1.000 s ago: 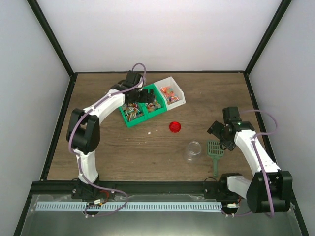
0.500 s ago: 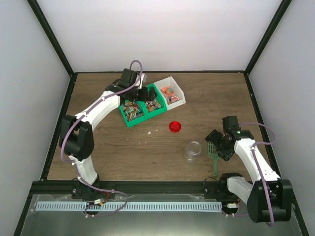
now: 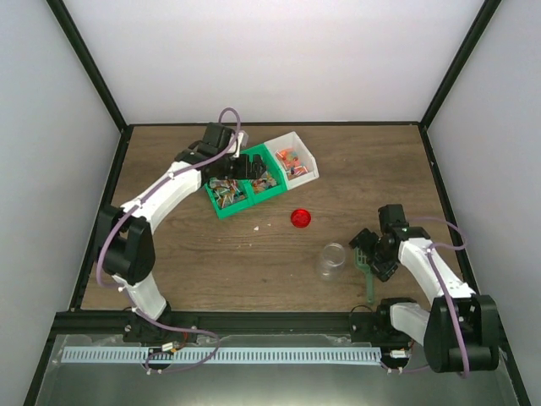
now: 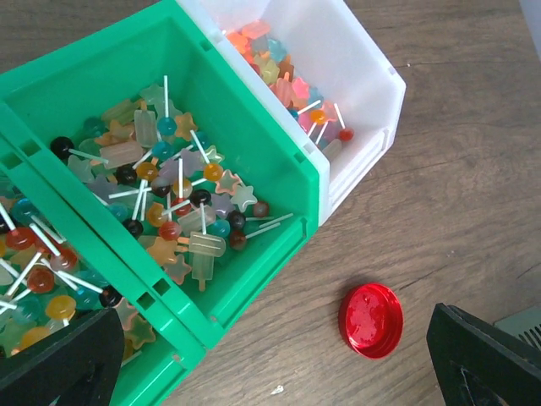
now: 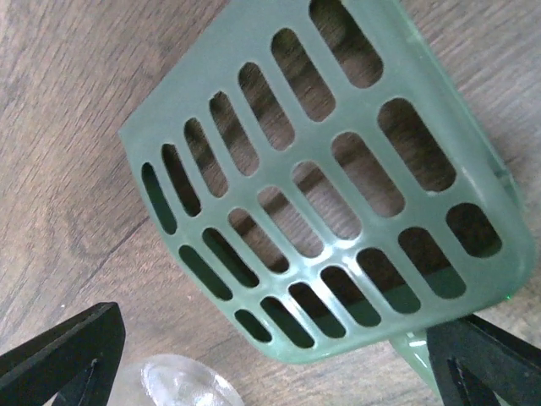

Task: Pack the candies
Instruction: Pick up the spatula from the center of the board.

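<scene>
Matt wood-grain table [image 3: 211,262], glossy plastic bins [image 4: 110,51], translucent candies [image 4: 182,220]

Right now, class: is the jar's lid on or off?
Off. The red lid lies flat on the table, apart from the clear jar, which stands uncovered.

Both arms share one build: white, rounded links joined by bulky black joint housings. The left arm [image 3: 165,186] and right arm [image 3: 433,268] each carry a thin purple cable [image 3: 226,111] that runs loosely along the links. Each stands on a black base [image 3: 156,329]. The left hand [image 3: 246,163] and right hand [image 3: 372,247] are black, with matte, wedge-shaped fingers [image 4: 486,359].
</scene>
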Robot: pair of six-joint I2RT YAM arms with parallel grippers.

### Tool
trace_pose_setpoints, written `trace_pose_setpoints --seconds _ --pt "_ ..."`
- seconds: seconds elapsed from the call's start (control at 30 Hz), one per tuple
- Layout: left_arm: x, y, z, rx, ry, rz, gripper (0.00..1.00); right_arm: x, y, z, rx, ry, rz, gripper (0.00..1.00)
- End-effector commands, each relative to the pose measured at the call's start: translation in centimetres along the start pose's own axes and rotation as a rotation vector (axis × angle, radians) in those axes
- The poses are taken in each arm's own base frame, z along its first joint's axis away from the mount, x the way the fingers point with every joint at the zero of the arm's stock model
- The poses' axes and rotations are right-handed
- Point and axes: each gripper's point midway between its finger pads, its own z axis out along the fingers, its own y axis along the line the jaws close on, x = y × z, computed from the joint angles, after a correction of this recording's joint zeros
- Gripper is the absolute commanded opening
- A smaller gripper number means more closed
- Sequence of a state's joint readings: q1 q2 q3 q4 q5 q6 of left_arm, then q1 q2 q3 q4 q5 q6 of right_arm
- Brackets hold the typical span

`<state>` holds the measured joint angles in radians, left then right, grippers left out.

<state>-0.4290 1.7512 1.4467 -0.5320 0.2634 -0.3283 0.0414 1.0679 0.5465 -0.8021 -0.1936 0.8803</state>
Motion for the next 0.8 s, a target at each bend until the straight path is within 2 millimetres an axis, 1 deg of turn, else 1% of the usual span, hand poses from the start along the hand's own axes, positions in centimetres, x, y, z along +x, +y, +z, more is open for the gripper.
trace_pose_setpoints --seconds 0.0,0.13,0.2,0.27,0.33,0.43,0.5,0.57,0.77 --pt "0.5 -0.1 -1.1 -0.007 -0.01 0.013 1.0 -1.5 1.0 0.5 -0.015 -0.03 -0.013 0.99" --pt "1.4 0.4 -1.6 -0.024 -0.004 0.008 1.0 -2.8 2.2 1.1 -0.021 -0.045 -0.043 0.98" --pt "1.8 0.6 -1.7 -0.034 -0.001 0.004 1.0 -3.7 3.5 1.2 -0.046 -0.05 -0.056 0.98" --pt "2.2 0.8 -1.9 -0.039 0.002 0.002 1.0 -4.6 4.8 1.2 -0.069 -0.058 -0.072 0.96" --pt "2.4 0.9 -2.1 -0.044 0.005 0.001 1.0 -5.8 5.7 1.5 -0.052 -0.068 -0.089 0.96" --pt "2.6 1.0 -2.3 -0.051 0.005 -0.001 1.0 -7.8 7.3 1.2 -0.028 -0.084 -0.128 0.96" --pt "2.6 1.1 -2.4 -0.055 0.002 -0.002 1.0 -8.5 8.2 0.8 -0.029 -0.088 -0.158 0.97" --pt "2.6 1.1 -2.6 -0.056 -0.003 -0.005 1.0 -8.9 8.5 0.1 -0.031 -0.111 -0.181 0.98" --pt "2.8 1.1 -2.6 -0.049 -0.008 -0.022 1.0 -10.2 7.7 -2.5 0.007 -0.246 -0.235 1.0"
